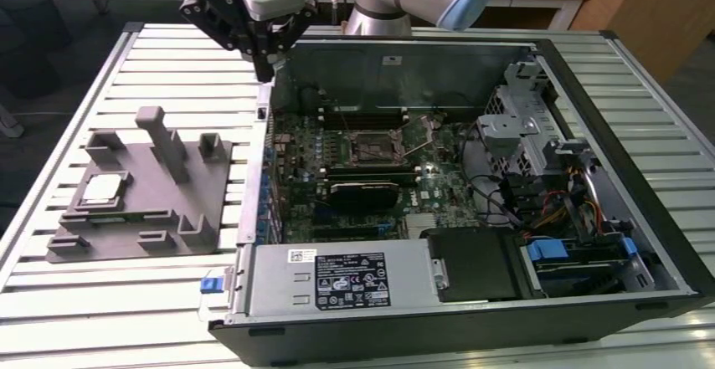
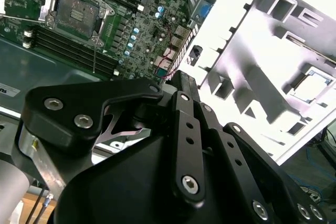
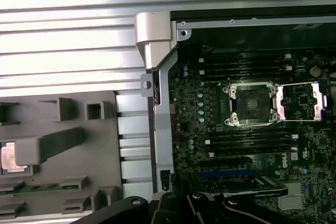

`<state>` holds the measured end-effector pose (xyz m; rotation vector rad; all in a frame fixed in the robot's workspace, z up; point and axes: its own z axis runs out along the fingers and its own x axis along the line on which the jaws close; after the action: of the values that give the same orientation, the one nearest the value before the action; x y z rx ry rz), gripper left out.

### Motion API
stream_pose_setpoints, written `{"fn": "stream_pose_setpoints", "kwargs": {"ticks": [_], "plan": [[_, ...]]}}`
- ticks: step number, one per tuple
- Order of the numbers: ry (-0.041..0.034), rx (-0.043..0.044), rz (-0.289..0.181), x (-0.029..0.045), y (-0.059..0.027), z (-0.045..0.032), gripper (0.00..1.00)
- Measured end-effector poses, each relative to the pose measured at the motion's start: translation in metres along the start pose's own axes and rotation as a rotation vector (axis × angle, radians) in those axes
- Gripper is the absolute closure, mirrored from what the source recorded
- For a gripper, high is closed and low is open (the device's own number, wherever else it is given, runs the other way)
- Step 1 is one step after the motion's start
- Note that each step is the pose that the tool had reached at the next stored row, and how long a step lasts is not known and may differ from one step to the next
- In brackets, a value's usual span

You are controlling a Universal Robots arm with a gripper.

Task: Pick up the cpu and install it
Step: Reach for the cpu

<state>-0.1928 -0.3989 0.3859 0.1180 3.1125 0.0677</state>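
The gripper (image 1: 266, 73), jaws drawn together and empty, hangs above the computer case (image 1: 659, 243) wall, well apart from the cpu (image 1: 100, 189) in the grey fixture (image 1: 151, 222), where a clean pick likely needs jaws opened squarely across its edges.

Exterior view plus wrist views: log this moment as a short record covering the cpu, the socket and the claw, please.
cpu: lying in a recess of the grey fixture, on the exterior view's left, outside the computer case
CPU socket: load plate swung open, no chip seated
claw: hovers above the case's wall nearest the fixture, apart from the cpu
task state: cpu not yet picked up
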Motion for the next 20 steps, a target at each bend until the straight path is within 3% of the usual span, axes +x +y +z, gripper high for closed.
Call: {"fn": "stream_pose_setpoints", "kwargs": {"ticks": [20], "plan": [[0.0,0.0,0.0,0.0049,-0.0004,0.0006,0.89]]}}
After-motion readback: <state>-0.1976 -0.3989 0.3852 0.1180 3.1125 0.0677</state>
